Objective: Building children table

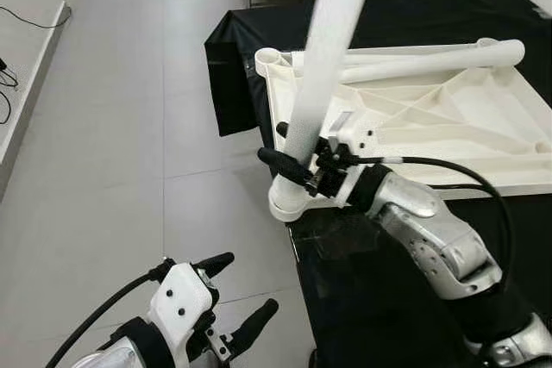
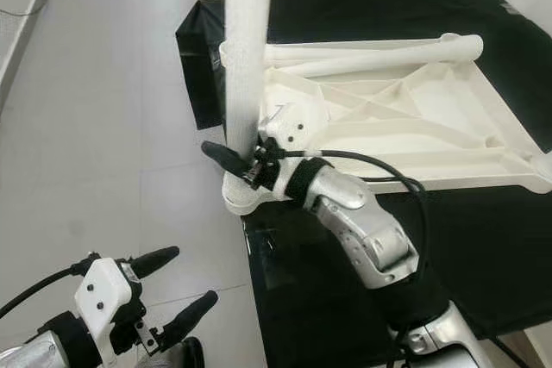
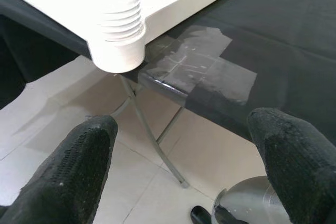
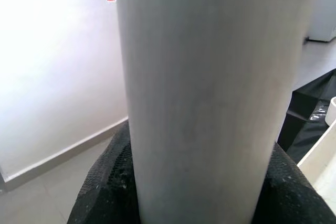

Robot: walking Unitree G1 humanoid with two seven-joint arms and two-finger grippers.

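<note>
The right gripper is pinching the white leg low on its shaft, fingers closed around it just above the corner socket of the upturned tabletop. The leg is standing nearly upright, leaning slightly away from the gripper. It looks like hollow plastic: light, stiff, and smooth enough to slip, so a low grip near the socket suits turning or pressing it home. A second leg is lying across the tabletop beyond the gripper. The socket is overhanging the black table's edge; open floor lies beside it. The left gripper is hanging spread below, idle.
</note>
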